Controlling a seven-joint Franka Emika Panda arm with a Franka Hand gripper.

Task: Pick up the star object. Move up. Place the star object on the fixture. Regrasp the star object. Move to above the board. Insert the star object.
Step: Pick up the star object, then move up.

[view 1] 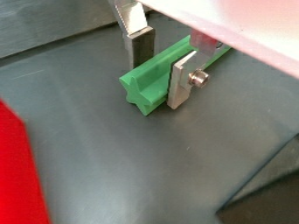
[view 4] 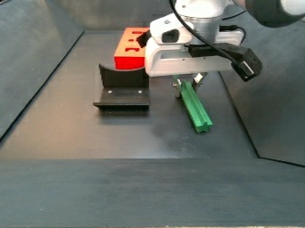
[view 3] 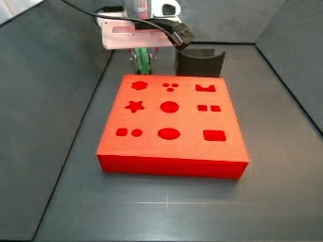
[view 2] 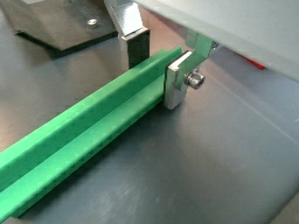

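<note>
1 gripper [view 4: 188,82], down at the floor over the peg, 2 fingers [view 1: 139,44]. 1 green star peg [view 4: 194,108]. 1 fixture [view 4: 120,87]. 1 red board [view 3: 173,127]; 13 cut-outs show on top in a side view: 1 star, 1 hexagon, 6 circles or ovals, 4 squares or rectangles, 1 crown.

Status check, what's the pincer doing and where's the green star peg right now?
Pincer low over the floor, fingers straddling the star object. Peg lying flat, not lifted; fingers closed on it. Fixture and board apart, nothing in the way.
</note>
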